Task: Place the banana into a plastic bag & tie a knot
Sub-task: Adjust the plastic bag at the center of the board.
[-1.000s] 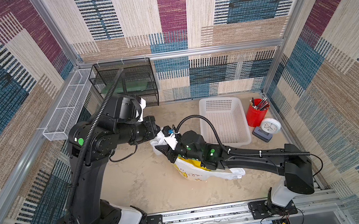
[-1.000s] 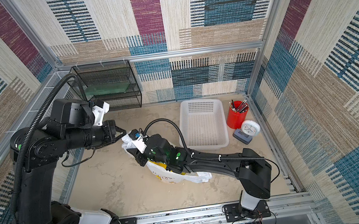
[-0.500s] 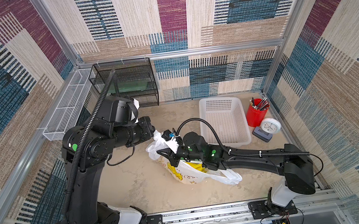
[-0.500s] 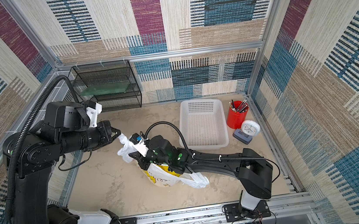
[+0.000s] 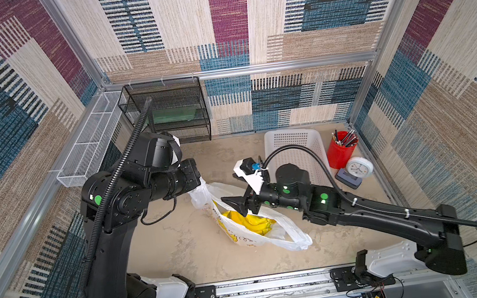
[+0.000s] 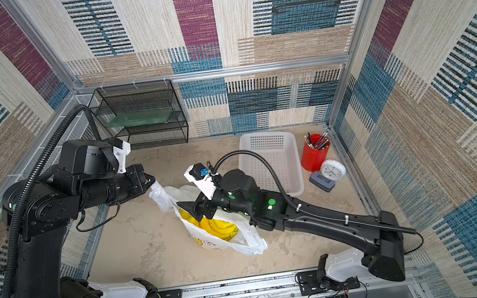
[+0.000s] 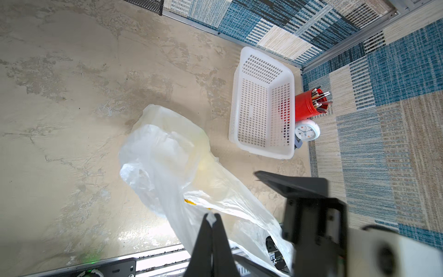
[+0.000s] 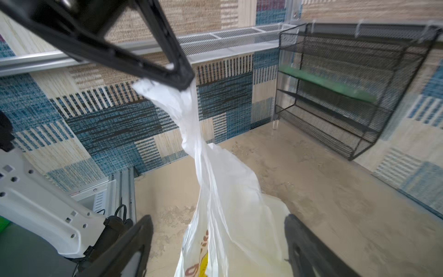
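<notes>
The plastic bag point(image 5: 270, 237) lies on the table's middle in both top views, its mouth gaping. The yellow banana point(image 5: 249, 222) shows inside it, and again in a top view point(image 6: 217, 227). My left gripper point(image 5: 199, 183) is shut on one white handle strip point(image 8: 191, 124) and holds it up taut; the pinch shows in the left wrist view point(image 7: 212, 215). My right gripper point(image 8: 218, 219) is open, one finger on each side of the bag point(image 8: 230, 191), touching nothing. It hangs over the bag's mouth point(image 6: 188, 211). A knot is not in view.
A white perforated basket point(image 5: 294, 150) stands at the back right, with a red pen cup point(image 5: 341, 149) and a small clock point(image 5: 360, 167) beside it. A black mesh rack point(image 5: 173, 111) fills the back left corner. A white wire shelf point(image 5: 88, 141) runs along the left wall.
My right gripper has opened, let go of the bag and drawn back to the right. The left gripper has kept its hold on the handle, and the bag has sagged open.
</notes>
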### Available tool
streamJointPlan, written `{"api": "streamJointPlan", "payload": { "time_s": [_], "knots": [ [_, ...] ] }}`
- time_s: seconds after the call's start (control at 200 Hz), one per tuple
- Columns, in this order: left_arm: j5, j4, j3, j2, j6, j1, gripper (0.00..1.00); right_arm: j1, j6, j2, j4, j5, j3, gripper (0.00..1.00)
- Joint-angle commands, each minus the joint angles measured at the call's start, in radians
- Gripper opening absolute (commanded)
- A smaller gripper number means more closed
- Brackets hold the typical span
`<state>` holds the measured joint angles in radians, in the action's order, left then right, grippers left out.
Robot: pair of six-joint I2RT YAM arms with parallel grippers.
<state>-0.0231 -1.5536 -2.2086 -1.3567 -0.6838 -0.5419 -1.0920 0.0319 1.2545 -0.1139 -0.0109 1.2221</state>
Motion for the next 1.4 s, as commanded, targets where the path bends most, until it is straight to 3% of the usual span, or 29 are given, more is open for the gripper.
{"api": "streamJointPlan", "payload": {
  "time_s": [0.0, 0.105, 0.205, 0.33, 0.561, 0.871, 1.041, 1.397],
  "knots": [
    [-0.021, -0.009, -0.006, -0.007, 0.015, 0.000, 0.00, -0.005, 0.033, -0.132, -0.215, 0.102, -0.018, 0.86],
    [-0.034, -0.016, -0.016, -0.016, 0.021, 0.000, 0.00, -0.034, 0.039, -0.347, -0.346, 0.106, -0.106, 0.83],
    [-0.048, -0.030, -0.029, -0.027, 0.029, 0.000, 0.00, -0.131, 0.027, -0.561, -0.415, 0.098, -0.215, 0.79],
    [-0.062, -0.036, -0.027, -0.027, 0.032, 0.000, 0.00, -0.246, 0.035, -0.669, -0.540, 0.122, -0.278, 0.78],
    [-0.091, -0.061, -0.024, -0.042, 0.034, 0.000, 0.00, -0.319, -0.117, -0.549, -0.578, 0.136, -0.252, 0.81],
    [-0.122, -0.091, -0.040, -0.073, 0.041, 0.025, 0.00, -0.325, -0.146, -0.486, -0.687, 0.063, -0.174, 0.74],
    [-0.092, -0.094, -0.067, -0.119, 0.075, 0.085, 0.00, -0.327, -0.166, -0.463, -0.722, -0.007, -0.147, 0.76],
    [-0.023, -0.095, -0.123, -0.173, 0.129, 0.165, 0.00, -0.326, -0.199, -0.335, -0.580, 0.015, -0.136, 0.72]
  ]
}}
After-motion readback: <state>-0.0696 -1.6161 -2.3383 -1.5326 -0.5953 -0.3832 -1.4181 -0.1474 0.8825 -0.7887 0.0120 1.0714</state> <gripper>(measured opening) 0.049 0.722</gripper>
